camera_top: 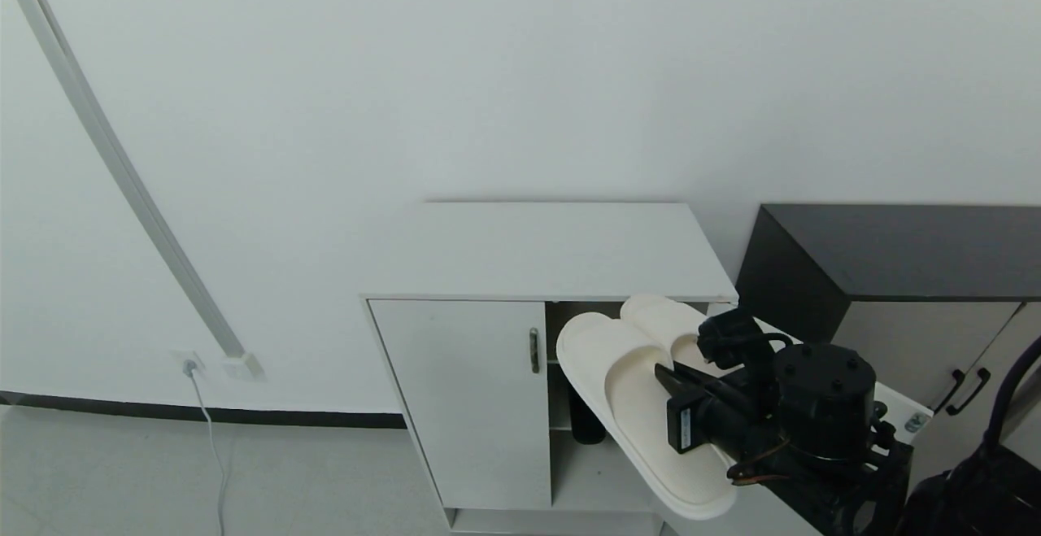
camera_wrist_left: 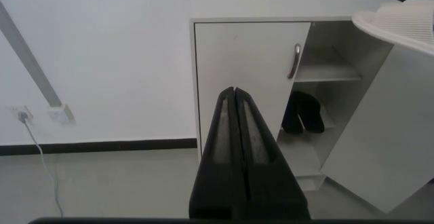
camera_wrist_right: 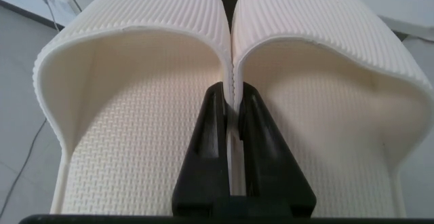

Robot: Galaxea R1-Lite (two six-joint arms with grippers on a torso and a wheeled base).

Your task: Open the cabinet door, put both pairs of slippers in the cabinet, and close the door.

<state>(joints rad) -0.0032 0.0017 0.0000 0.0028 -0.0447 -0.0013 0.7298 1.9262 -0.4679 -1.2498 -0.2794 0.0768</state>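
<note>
**As the right gripper carried the cream pair at the cabinet mouth: light, soft load, pinched at the joined strap edges**

While the right gripper [camera_wrist_right: 232, 112] sat in front of the white cabinet [camera_top: 553, 251], its jaws were nearly shut, with only a thin gap, clamping the two touching inner strap walls of the cream slippers [camera_top: 634, 390]. Both slippers hung together from that one pinch, toes pointing toward the cabinet opening and soles tilted down and outward. They were held in the air just outside the opening, not yet on a shelf.

The cabinet's right door [camera_wrist_left: 400, 122] stood swung open. The left door [camera_top: 463, 398] was closed, with its handle [camera_top: 533, 350] at the inner edge. A dark pair of slippers [camera_wrist_left: 303, 113] already lay on the lower level inside, under the upper shelf [camera_wrist_left: 329, 73]. The left gripper [camera_wrist_left: 234, 95] was fully shut and empty, well apart from the cabinet and pointing at it.

Handling judgement:
- The slippers looked like moulded foam, so they were probably light and bendy and not fragile.
- The ribbed straps and textured footbeds should have given decent friction.
- Pinching the paired strap edges was the sensible hold, since it took both slippers at once.
- The long soles could droop or swing.
- One slipper could slide out if the squeeze eased.
- The soft soles might catch on the shelf edge or door frame on the way in.
</note>
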